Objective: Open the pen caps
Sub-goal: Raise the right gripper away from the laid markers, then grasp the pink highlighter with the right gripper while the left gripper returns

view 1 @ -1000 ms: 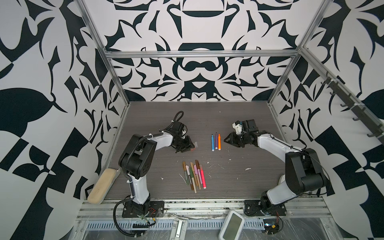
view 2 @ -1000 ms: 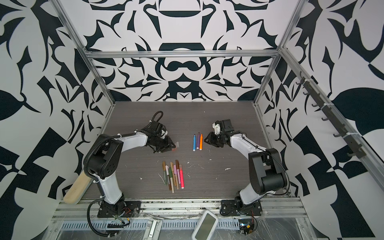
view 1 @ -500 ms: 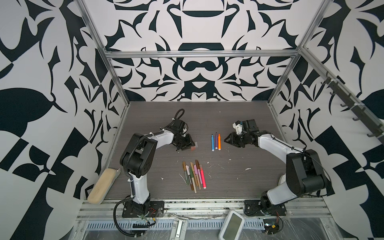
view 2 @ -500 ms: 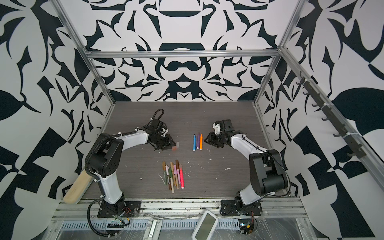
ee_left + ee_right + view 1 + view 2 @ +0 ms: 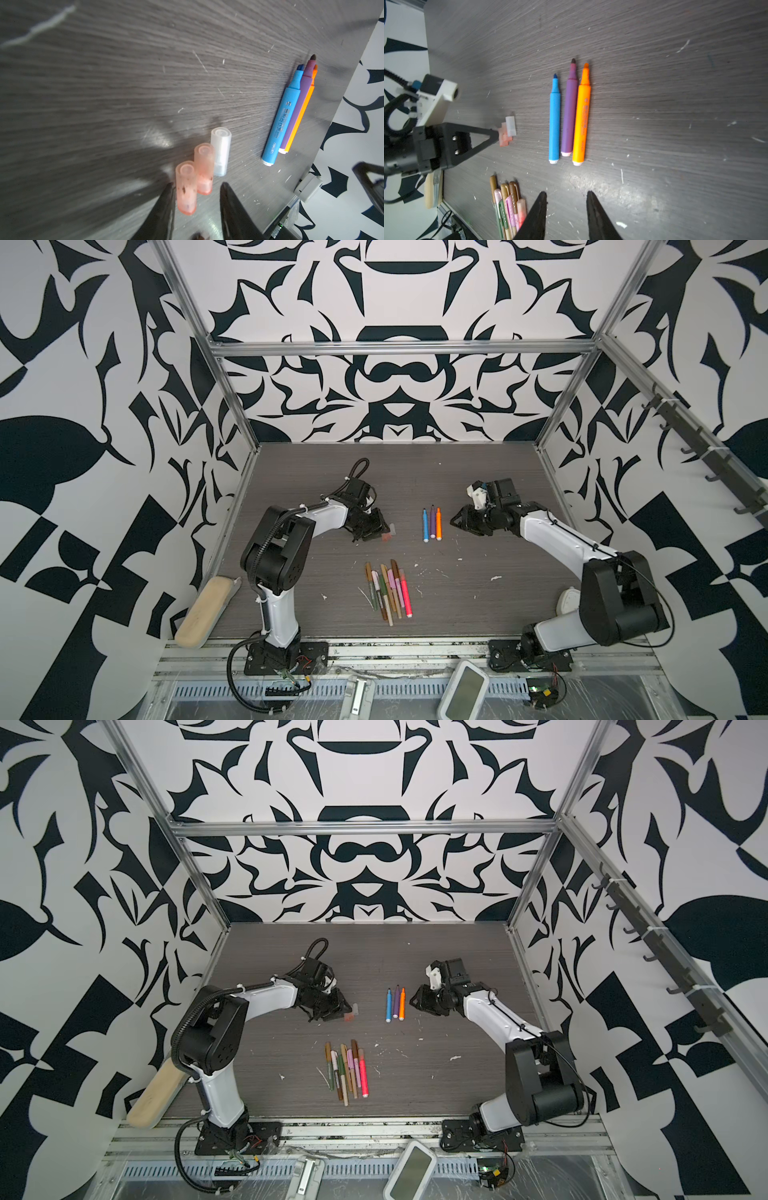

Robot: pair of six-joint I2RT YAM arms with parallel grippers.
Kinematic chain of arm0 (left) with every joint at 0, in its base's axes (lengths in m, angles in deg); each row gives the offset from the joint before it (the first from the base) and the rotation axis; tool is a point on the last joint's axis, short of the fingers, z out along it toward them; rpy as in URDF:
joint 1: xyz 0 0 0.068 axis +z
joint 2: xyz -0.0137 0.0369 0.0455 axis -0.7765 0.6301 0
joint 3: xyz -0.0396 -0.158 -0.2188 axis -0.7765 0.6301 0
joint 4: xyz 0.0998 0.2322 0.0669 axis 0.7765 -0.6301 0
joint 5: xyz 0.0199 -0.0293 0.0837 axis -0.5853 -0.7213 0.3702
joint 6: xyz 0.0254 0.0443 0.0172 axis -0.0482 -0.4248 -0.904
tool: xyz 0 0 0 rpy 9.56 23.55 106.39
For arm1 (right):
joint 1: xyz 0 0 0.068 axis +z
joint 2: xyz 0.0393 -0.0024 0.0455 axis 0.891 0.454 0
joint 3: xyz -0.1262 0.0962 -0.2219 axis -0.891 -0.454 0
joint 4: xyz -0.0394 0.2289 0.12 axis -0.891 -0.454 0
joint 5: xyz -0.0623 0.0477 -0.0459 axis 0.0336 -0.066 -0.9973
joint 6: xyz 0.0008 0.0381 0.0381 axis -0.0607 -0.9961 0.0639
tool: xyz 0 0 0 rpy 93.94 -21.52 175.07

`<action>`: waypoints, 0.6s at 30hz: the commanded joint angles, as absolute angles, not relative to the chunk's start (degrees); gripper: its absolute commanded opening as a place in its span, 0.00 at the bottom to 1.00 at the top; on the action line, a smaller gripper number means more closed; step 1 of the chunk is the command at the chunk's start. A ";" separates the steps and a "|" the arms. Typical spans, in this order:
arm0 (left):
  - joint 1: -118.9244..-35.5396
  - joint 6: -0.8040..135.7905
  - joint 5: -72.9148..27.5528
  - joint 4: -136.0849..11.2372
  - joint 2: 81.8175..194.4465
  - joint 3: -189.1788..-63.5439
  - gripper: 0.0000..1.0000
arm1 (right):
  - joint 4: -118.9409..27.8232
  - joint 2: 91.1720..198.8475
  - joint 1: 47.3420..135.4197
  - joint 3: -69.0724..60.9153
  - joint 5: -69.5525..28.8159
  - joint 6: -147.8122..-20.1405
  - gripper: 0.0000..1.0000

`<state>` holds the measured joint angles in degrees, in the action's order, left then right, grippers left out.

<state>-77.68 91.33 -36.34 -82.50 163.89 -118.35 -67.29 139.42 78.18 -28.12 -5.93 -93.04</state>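
Three short translucent plastic pen caps (image 5: 204, 170), two pinkish and one clear, lie loose and side by side on the dark wood-grain table (image 5: 478, 472), on the left arm's side of the row of three uncapped felt markers (image 5: 569, 116), blue, purple and orange. The left hand (image 5: 197, 186) sits low right at them, fingers spread partway and pinching nothing, with the nearest pinkish cap in line with the gap. The right hand (image 5: 566, 193) hovers on the other side of the marker row, near the orange one, likewise parted and empty. What is left to open looks to be the bundle of slim capped pens (image 5: 388, 589), brown, pink, olive and red. It lies nearer the front edge than the marker row, long axes roughly parallel to it, capped ends seemingly toward it. The left hand seems the nearer of the two. White scraps (image 5: 494, 577) dot the table, and black-and-white patterned walls (image 5: 291, 377) close it in on three sides
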 commanded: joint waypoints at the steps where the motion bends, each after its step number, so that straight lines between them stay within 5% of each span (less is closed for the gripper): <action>1: -77.71 90.08 -34.80 -86.41 161.77 -118.48 0.39 | -71.68 135.45 83.73 -28.35 -11.17 -92.44 0.35; 11: -76.35 88.00 -31.74 -93.80 147.89 -118.33 0.39 | -75.90 132.95 116.58 -33.16 -30.63 -104.50 0.35; 18: -76.48 94.96 -33.34 -85.10 134.08 -105.90 0.39 | -77.22 142.16 132.34 -30.35 -37.98 -111.41 0.35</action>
